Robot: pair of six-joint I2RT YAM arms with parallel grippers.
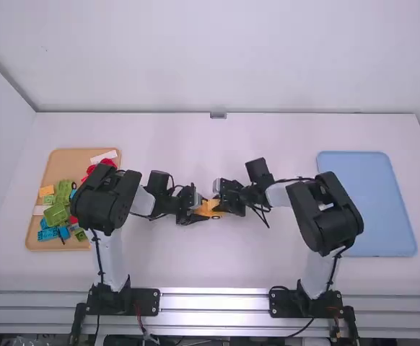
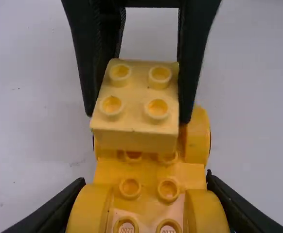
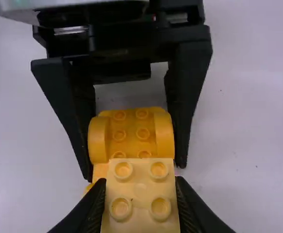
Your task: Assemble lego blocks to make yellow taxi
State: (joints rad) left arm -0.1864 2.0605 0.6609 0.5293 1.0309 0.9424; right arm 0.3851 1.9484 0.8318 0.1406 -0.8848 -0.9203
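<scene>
Although both grippers crowd around it, the chassis (image 2: 149, 174) is plain to see, yellow, studded along its top, with rounded yellow sides at both ends. The left gripper (image 1: 198, 210) holds it from the left, fingers closed on its two rounded sides at the end nearer that arm. Above the other end of the chassis is a paler yellow block (image 3: 140, 187) with four studs facing up, covering part of the studs beneath. Whether the block touches the chassis cannot be told. The right gripper (image 1: 219, 204) comes from the chassis's right and pinches the block by two opposite sides, its fingers only the block's width apart.

The left arm (image 1: 125, 189) stretches in from the left of the chassis and the right arm (image 1: 278, 194) from its right, both above the white table (image 1: 210, 263). Well to the left of the chassis lies a wooden tray (image 1: 33, 246) of loose pieces: green (image 1: 55, 214), blue (image 1: 47, 233), red, white and orange, partly hidden by the left arm. Well to the right of the chassis is a flat blue tray (image 1: 372, 209).
</scene>
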